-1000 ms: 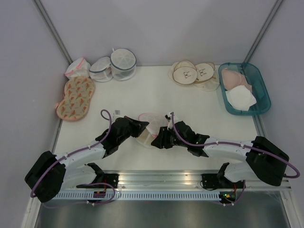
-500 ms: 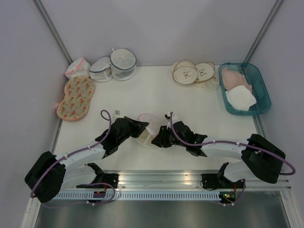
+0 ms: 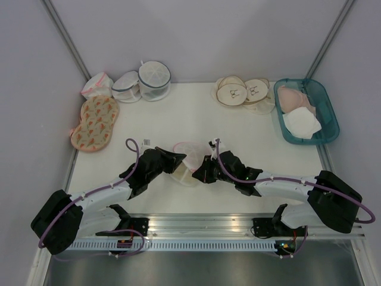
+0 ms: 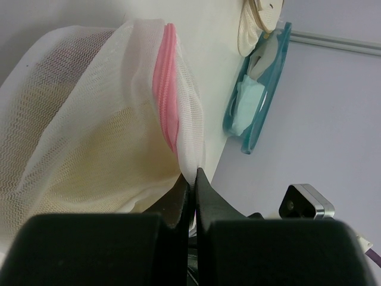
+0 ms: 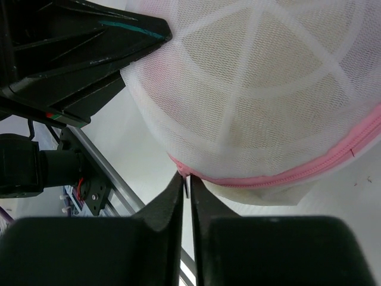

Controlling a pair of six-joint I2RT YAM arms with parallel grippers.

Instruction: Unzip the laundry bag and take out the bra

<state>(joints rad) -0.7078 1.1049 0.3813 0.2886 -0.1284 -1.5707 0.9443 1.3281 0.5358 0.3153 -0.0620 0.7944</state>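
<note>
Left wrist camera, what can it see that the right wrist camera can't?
Only the left wrist view shows the teal bin and the round beige pads far behind. Only the right wrist view shows the white ribs on the dome and the left arm. Both show the laundry bag with its pink zipper, something cream inside, and a tool pinched shut on it: left tool, right tool.

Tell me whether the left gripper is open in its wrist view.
No, the left gripper is pinched shut on the white mesh of the laundry bag, beside its pink zipper.
</note>
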